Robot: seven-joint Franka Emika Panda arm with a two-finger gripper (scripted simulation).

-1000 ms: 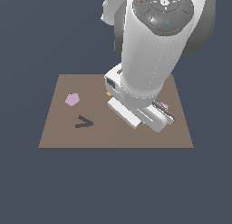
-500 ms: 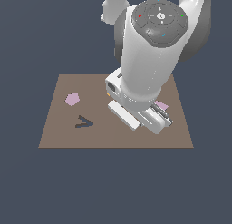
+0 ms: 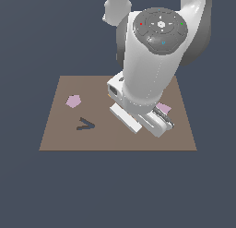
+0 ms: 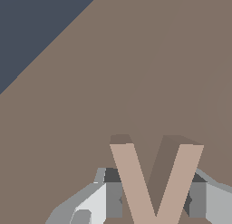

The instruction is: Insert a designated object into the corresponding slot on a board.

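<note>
On my wrist view the gripper (image 4: 154, 200) is clamped on the tan V piece (image 4: 154, 182), a finger (image 4: 113, 193) pressed against each outer side, over the brown board (image 3: 115, 139). The dark V slot (image 3: 85, 125) lies well apart toward the exterior view's left, near a pink shape (image 3: 73, 101).

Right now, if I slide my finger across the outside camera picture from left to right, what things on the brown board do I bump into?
Pink flat shape → dark V-shaped slot → the robot's wrist and gripper → another pink shape peeking out beside the arm, all on the board.
</note>
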